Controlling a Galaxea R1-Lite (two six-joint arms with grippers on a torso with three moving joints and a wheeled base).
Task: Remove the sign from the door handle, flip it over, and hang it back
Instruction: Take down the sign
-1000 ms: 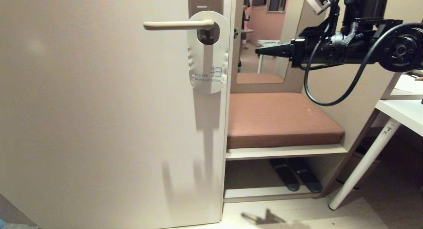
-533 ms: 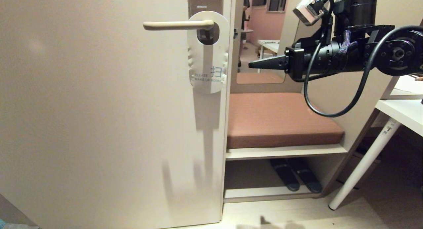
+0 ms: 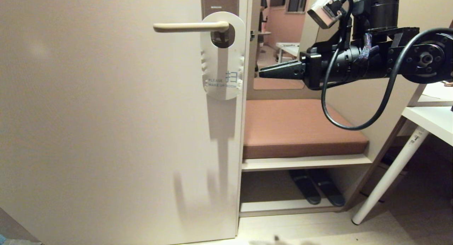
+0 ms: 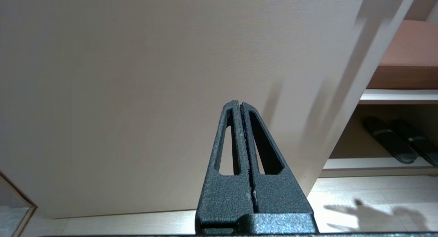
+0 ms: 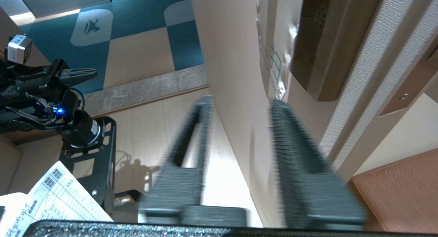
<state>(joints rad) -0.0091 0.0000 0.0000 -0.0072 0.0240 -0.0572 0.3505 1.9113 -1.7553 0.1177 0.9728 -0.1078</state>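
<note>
Sign [image 3: 223, 56], one white round-ended card reading "PLEASE MAKE UP ROOM", hangs by its hole on the single cream lever door handle [image 3: 191, 26], close to the door's free edge.
One black right gripper [image 3: 261, 74] points level at that edge, clear air between its tip and the card; its fingers [image 5: 294, 141] look parted, though blurred, holding nothing. Left gripper [image 4: 240, 105] is pressed closed low before the door, empty. Two dark slippers [image 3: 316, 187] lie under the bench.

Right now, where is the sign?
In the head view the sign hangs on the door handle, white face out, left of the right gripper.
</note>
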